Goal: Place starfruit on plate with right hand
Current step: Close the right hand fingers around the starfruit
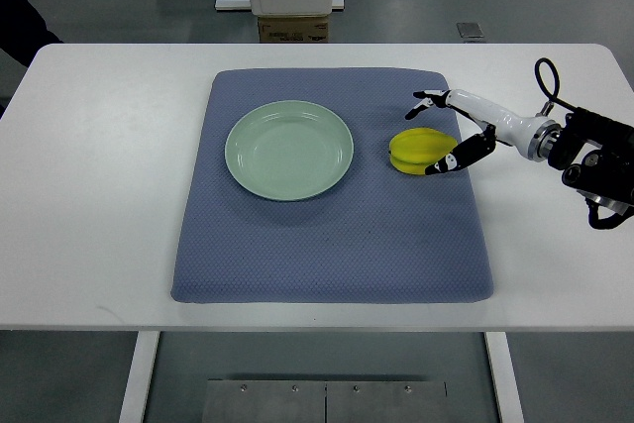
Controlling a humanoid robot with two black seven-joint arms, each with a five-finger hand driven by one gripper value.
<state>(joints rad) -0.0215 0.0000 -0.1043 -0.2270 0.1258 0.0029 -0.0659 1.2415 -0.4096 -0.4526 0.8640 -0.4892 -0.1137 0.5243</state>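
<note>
The yellow starfruit lies on the blue mat, just right of the pale green plate, which holds nothing. My right hand reaches in from the right edge and straddles the fruit. Its upper fingers are spread above the fruit's far side, apart from it. A lower black-tipped finger rests against the fruit's near right side. The hand is open, not closed on the fruit. The left arm does not show.
The blue mat covers the middle of a white table. Beyond the table's far edge stand a white machine base and a cardboard box. A dark sleeve shows at the top left corner.
</note>
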